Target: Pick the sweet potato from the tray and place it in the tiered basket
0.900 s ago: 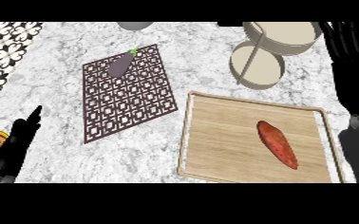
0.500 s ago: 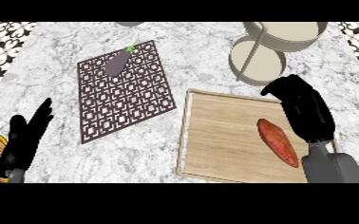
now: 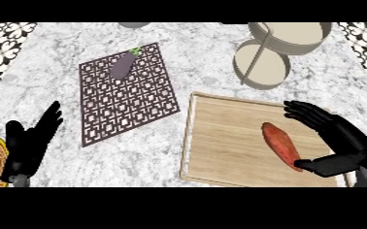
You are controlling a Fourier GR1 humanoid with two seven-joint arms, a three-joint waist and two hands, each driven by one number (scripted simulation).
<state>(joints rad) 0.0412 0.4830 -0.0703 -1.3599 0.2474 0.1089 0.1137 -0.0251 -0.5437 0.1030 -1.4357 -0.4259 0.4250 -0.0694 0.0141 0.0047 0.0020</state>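
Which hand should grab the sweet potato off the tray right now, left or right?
Right. The right hand is open over the tray, right beside the sweet potato. The left hand rests at the far left edge, beyond the patterned mat.

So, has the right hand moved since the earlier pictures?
Yes. The right hand has come down over the tray, now beside the sweet potato.

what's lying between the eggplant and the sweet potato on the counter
In the head view, the stretch from the eggplant to the sweet potato holds patterned mat, bare marble counter, then the wooden tray. No other object lies there.
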